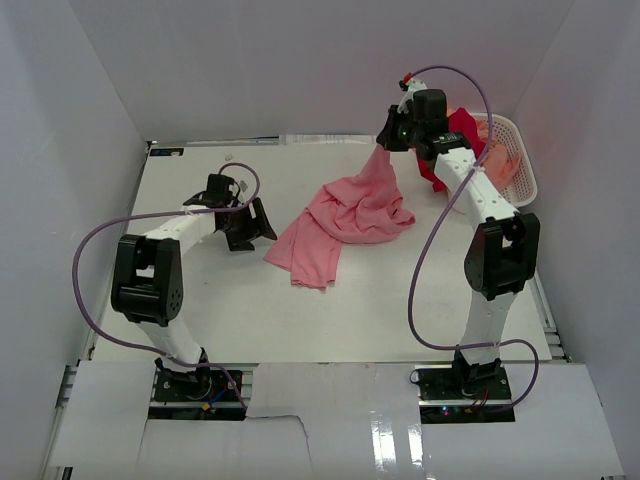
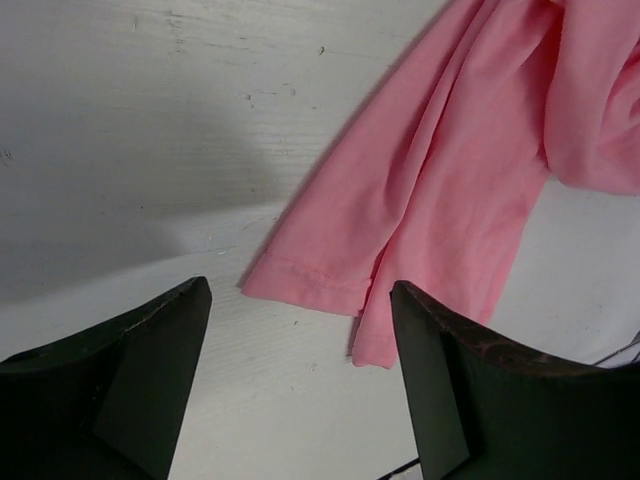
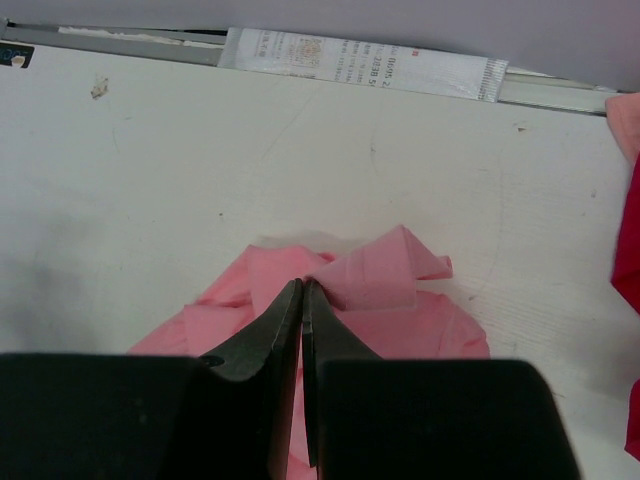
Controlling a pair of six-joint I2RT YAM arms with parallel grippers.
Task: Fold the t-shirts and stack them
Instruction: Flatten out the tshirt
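Note:
A plain pink t-shirt (image 1: 345, 215) lies crumpled in the middle of the white table (image 1: 200, 300). My right gripper (image 1: 384, 146) is shut on its far corner and lifts that corner up; in the right wrist view (image 3: 302, 283) the pink cloth (image 3: 385, 270) bunches at the fingertips. My left gripper (image 1: 262, 228) is open and empty, just left of the shirt; in the left wrist view (image 2: 300, 290) the shirt's hem (image 2: 310, 285) lies just beyond its jaws. A deep red t-shirt (image 1: 462, 128) hangs over the basket's edge. A peach-salmon t-shirt (image 1: 500, 160) lies in the basket.
A white lattice basket (image 1: 527, 172) stands at the far right of the table. White walls close in the sides and back. A paper label (image 3: 360, 60) runs along the table's far edge.

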